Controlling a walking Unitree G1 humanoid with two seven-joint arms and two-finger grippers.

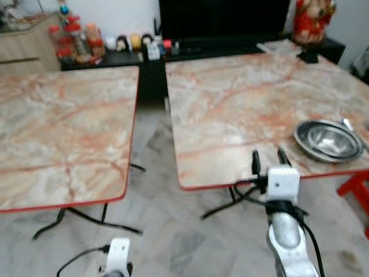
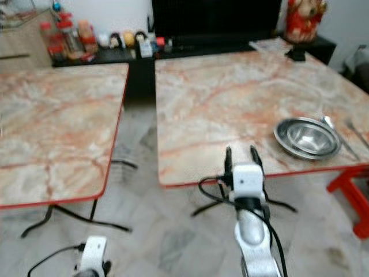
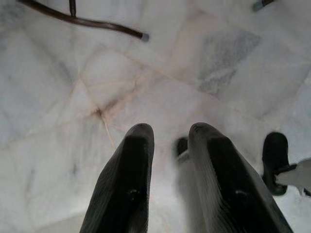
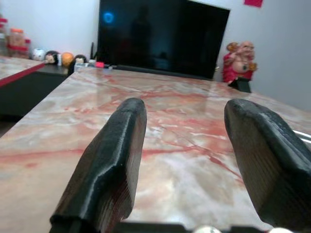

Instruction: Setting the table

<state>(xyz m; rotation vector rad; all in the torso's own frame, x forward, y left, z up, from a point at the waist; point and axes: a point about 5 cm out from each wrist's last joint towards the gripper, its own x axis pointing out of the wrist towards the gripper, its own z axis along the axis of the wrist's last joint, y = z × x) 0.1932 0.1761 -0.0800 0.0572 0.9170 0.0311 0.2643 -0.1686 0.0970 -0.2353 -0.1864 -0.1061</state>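
A steel bowl sits in a steel plate near the front right corner of the right marble table. Beside it lie a spoon and another thin utensil. My right gripper is open and holds nothing. It hovers at the table's front edge, to the left of the bowl, with its fingers pointing across the tabletop. My left gripper hangs low over the pale floor, its fingers a little apart with nothing between them.
A second marble table stands to the left, with a floor gap between the two. A red stool is at the right table's front corner. Behind are a dark TV, a red figurine and jars on a low cabinet.
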